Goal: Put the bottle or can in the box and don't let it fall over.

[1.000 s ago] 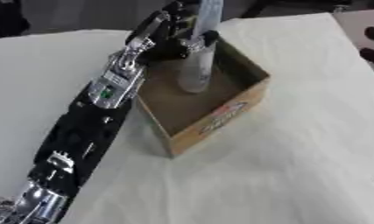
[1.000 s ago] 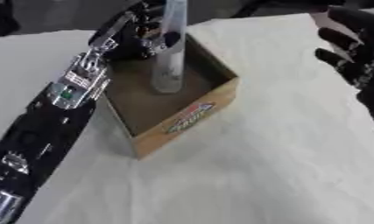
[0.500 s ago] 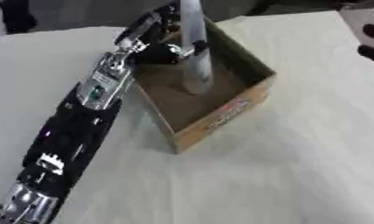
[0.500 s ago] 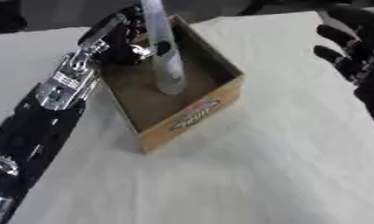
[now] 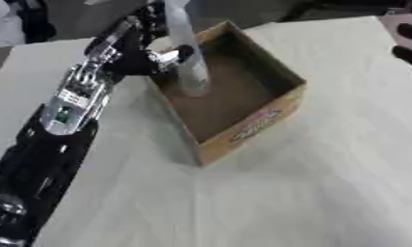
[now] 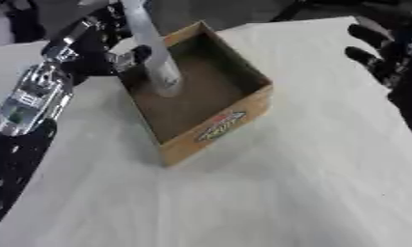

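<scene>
Shifted a little toward the top of the frame, with the whole view. Largest, cardboard box, open-topped, mid-frame. Left hand at its upper-left wall, fingers clamped on bottle, upright on the box floor. Tall, narrow, probably light and tippy, slick; best held mid-body. Right hand idle upper right, fingers apart.

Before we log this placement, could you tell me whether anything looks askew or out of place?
Nothing is spilled or damaged. The bottle stands inside the cardboard box, base on the floor near its left wall, leaning slightly, with the left hand curled round it.
</scene>
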